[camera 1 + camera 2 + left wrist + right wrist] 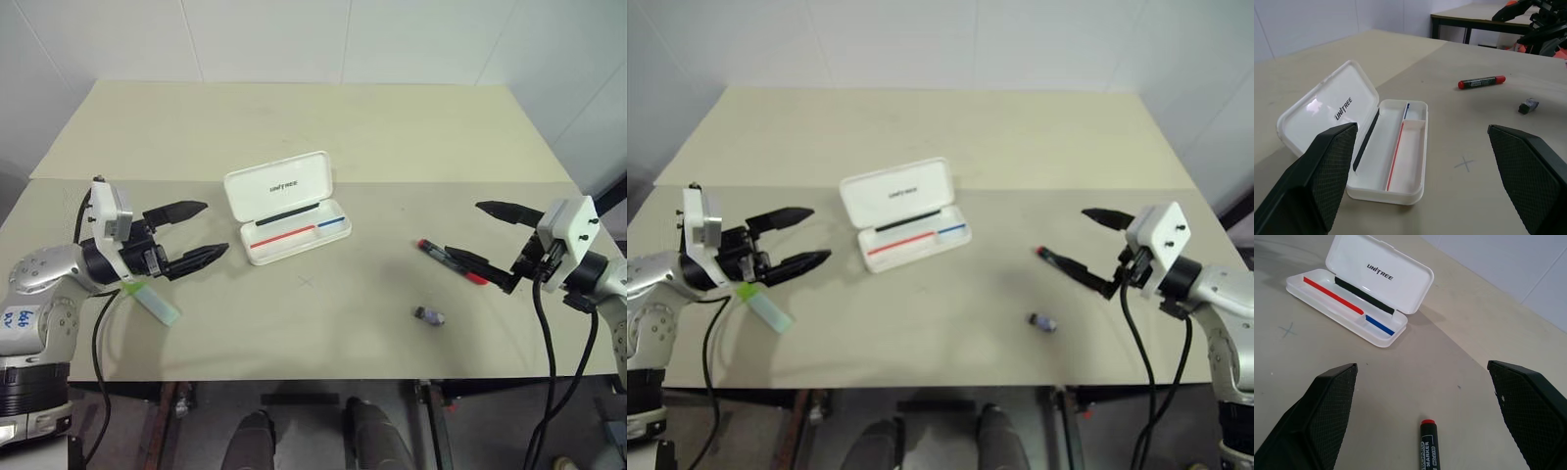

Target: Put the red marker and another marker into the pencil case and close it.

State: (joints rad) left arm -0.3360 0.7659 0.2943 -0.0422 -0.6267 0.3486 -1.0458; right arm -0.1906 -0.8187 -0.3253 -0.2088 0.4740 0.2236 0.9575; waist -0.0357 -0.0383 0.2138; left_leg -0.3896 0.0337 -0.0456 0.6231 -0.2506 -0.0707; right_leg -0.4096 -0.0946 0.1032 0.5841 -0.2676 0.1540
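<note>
The white pencil case (279, 186) lies open at the table's middle, its "UNITREE" lid (1327, 110) tilted back and thin red and blue lines inside. To its right lies the red marker (434, 250), partly under my right gripper (462, 228), which hovers open above it. In the right wrist view the marker's red end (1428, 443) sits between the spread fingers. The other marker, a pale green highlighter (157, 302), lies at the left, just below my open left gripper (216, 228). Both grippers point inward toward the case and hold nothing.
A small dark grey piece (429, 315) lies near the table's front edge, right of centre. A faint cross mark (307, 281) is drawn in front of the case. Another table (1474, 12) stands behind in the left wrist view.
</note>
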